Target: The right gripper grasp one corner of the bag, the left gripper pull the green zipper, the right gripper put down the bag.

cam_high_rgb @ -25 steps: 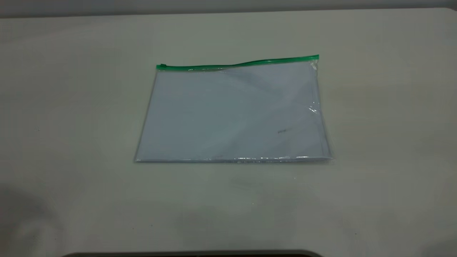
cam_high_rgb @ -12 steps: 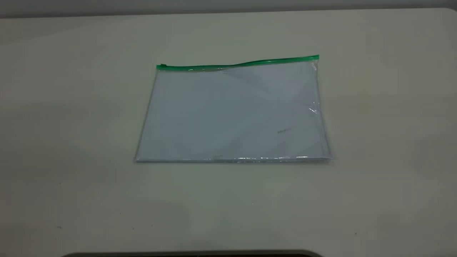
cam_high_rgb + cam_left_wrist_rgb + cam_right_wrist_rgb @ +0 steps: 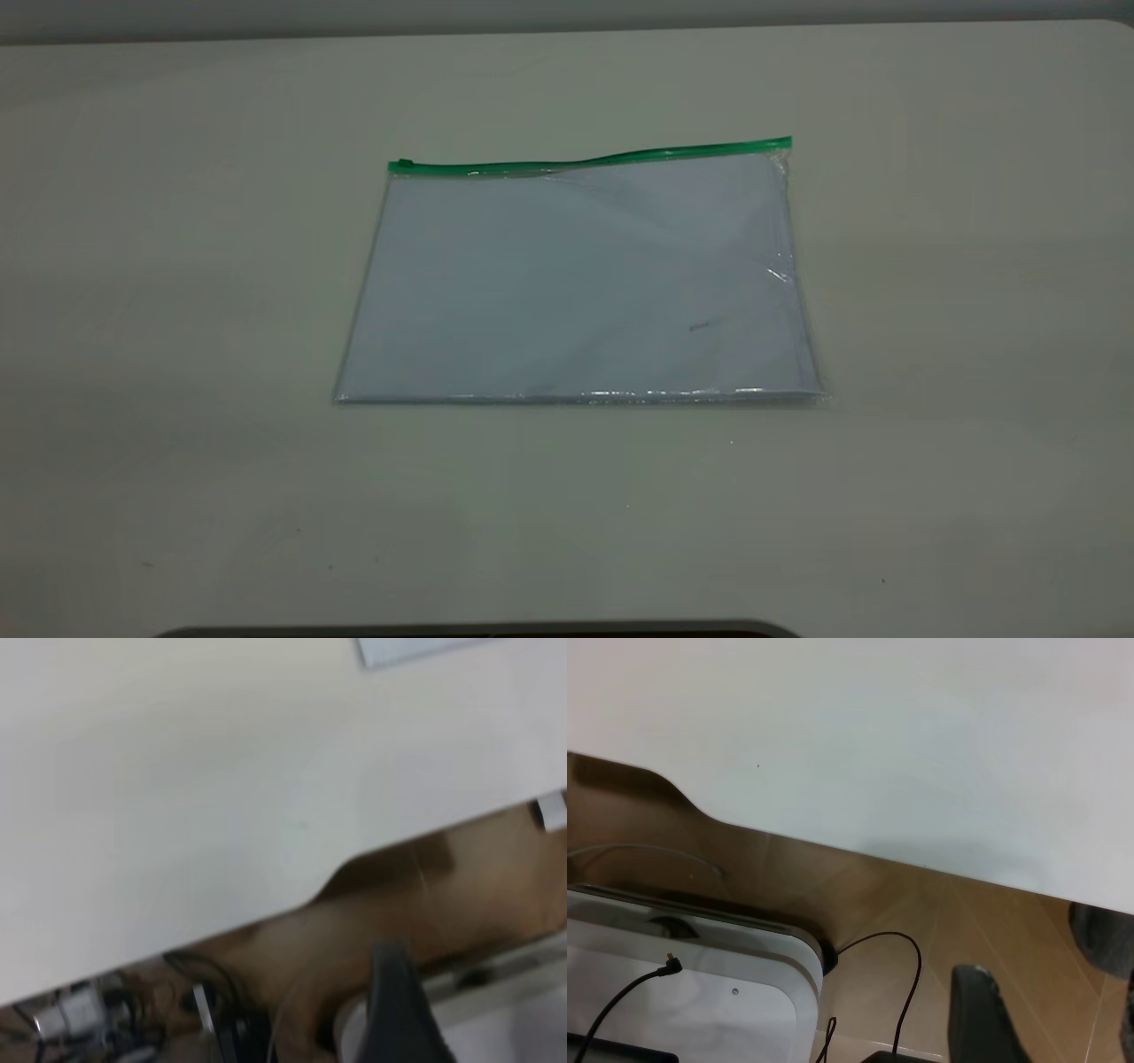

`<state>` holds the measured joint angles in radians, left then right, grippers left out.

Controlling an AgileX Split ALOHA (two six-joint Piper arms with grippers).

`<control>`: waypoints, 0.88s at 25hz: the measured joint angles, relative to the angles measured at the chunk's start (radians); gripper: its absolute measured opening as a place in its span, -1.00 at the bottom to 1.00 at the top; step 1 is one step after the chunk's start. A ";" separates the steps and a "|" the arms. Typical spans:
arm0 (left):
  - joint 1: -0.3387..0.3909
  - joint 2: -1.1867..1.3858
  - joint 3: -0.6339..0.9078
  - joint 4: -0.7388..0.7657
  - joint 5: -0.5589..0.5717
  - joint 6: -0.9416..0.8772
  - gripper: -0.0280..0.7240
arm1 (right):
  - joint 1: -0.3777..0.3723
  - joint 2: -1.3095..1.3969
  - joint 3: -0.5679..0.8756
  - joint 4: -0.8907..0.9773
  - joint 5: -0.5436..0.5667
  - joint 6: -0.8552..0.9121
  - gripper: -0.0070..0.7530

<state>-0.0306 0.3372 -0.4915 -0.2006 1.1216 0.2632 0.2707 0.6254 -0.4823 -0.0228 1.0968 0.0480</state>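
The bag (image 3: 580,283) lies flat on the table (image 3: 177,266), a clear pouch with pale blue-white sheets inside. The green zipper (image 3: 589,159) runs along its far edge, with the slider tab (image 3: 404,164) at the left end. The corner of the bag (image 3: 784,151) at the far right is crinkled and glossy. Neither gripper shows in the exterior view. My left gripper (image 3: 483,992) hangs off the table's near edge; one black finger (image 3: 399,1010) shows, standing alone. A bag corner (image 3: 416,645) is far off. My right gripper (image 3: 1054,997) is open and empty, also off the table edge.
The table's near edge has a curved cut-out (image 3: 682,797). Below it are a brown floor, a white device (image 3: 700,992) with black cables (image 3: 908,983), and more cables (image 3: 204,1010) under the left side.
The bag has not moved. A dark shadow on the table's near left corner has faded away.
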 joint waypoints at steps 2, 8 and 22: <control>0.000 -0.044 0.000 0.000 0.002 0.000 0.45 | 0.000 -0.001 0.000 0.000 0.000 0.000 0.12; 0.000 -0.156 0.000 0.000 0.016 0.000 0.45 | -0.102 -0.190 0.000 0.010 0.001 0.000 0.12; 0.082 -0.261 0.000 -0.003 0.023 0.000 0.45 | -0.287 -0.641 0.000 0.017 0.026 0.000 0.12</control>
<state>0.0510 0.0764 -0.4915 -0.2036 1.1451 0.2632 -0.0163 -0.0159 -0.4820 -0.0060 1.1227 0.0480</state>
